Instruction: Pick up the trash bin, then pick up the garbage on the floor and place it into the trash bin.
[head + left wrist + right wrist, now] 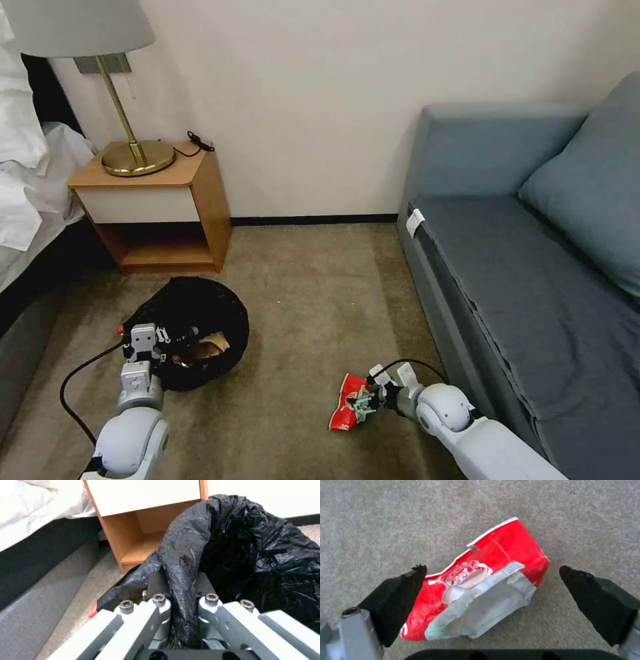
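Note:
The trash bin (200, 310), lined with a crinkly black bag (253, 550), sits on the carpet floor (307, 300) in front of the nightstand. My left gripper (144, 341) (180, 580) is shut on the bin's near rim, pinching the bag. Brown crumpled paper (215, 344) shows inside the bin. A piece of garbage, the red snack wrapper (345, 404) (506, 547), lies flat on the carpet near the sofa's front. My right gripper (365, 400) (493, 568) hangs low over it, open, with one black fingertip (406, 587) on each side of the wrapper.
A wooden nightstand (160, 207) with a brass lamp (137, 157) stands behind the bin. A bed (27, 200) lies along the left. A grey-blue sofa (533, 280) runs close beside the right arm. Bare carpet lies between bin and wrapper.

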You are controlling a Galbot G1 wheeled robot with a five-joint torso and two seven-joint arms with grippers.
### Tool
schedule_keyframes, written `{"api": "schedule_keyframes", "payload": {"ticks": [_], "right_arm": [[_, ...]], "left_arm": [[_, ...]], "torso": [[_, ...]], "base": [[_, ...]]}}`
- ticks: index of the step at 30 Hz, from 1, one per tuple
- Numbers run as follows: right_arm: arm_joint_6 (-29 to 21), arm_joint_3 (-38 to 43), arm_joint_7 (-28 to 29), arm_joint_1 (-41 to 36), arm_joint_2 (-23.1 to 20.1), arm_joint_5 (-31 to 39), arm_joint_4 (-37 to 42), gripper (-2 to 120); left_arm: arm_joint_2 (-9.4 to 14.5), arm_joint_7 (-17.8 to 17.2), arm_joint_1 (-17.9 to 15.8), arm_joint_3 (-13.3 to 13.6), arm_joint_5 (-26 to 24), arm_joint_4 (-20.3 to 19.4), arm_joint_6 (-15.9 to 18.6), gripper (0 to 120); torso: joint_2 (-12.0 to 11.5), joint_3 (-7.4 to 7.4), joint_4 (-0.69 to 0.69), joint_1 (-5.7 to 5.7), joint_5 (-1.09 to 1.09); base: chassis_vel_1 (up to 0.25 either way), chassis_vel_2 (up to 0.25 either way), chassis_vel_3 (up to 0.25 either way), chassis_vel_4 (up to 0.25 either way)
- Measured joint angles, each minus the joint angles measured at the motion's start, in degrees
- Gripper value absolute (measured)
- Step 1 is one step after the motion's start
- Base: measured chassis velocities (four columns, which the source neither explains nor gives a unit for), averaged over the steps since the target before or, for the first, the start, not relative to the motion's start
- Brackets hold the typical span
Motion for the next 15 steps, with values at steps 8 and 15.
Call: {"api": "schedule_keyframes", "payload": {"ticks": [8, 15], "right_arm": [[0.1, 0.7, -0.7, -0.5, 0.1, -1.2, -0.6, 100], [0.5, 0.8, -1.4, -0.6, 0.9, -2.0, -1.2, 98]], "left_arm": [[0.1, 0.0, 0.0, 0.0, -0.2, 0.2, -0.1, 4], [0.0, 0.0, 0.2, 0.0, -0.3, 0.3, -0.2, 4]], "torso": [[0.0, 0.0, -0.01, 0.0, 0.0], [0.0, 0.0, -0.01, 0.0, 0.0]], "base": [[0.0, 0.0, 0.0, 0.0], [0.0, 0.0, 0.0, 0.0]]}}
